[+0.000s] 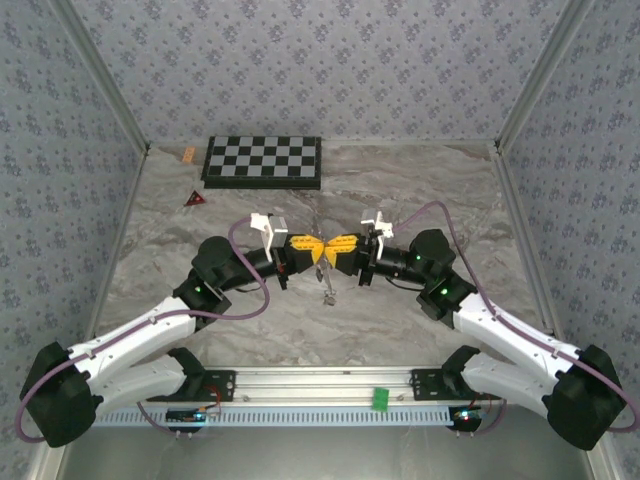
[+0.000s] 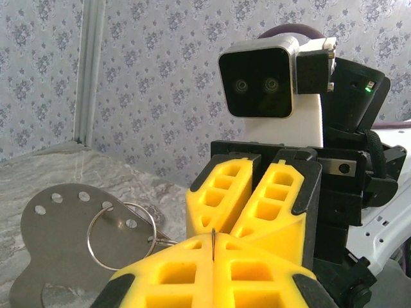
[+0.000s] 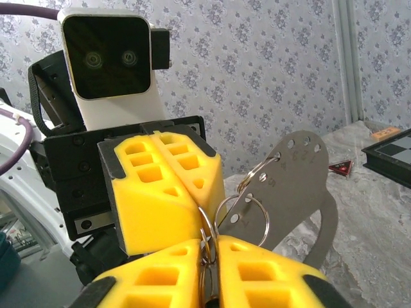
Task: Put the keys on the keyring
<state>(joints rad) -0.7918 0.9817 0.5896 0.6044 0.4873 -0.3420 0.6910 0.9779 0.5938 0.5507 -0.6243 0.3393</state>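
My two grippers meet tip to tip above the middle of the table, the left gripper (image 1: pixel 316 250) facing the right gripper (image 1: pixel 336 248). In the left wrist view my left gripper (image 2: pixel 213 247) is shut on a thin wire edge. My right gripper (image 3: pixel 210 249) is closing on the keyring (image 3: pixel 207 234), whose wire curves up into the opposite yellow fingers (image 3: pixel 160 186). More silvery rings (image 3: pixel 247 215) link to a flat metal plate with holes (image 3: pixel 302 199), also seen with a ring (image 2: pixel 119 234) through it. Something small (image 1: pixel 327 288) dangles beneath the grippers. I cannot make out the keys.
A checkerboard (image 1: pixel 263 160) lies at the back of the marble table, with a small red triangle (image 1: pixel 194 199) and an orange piece (image 1: pixel 189 154) to its left. A green tag (image 1: pixel 379 398) sits on the front rail. Patterned walls close in both sides.
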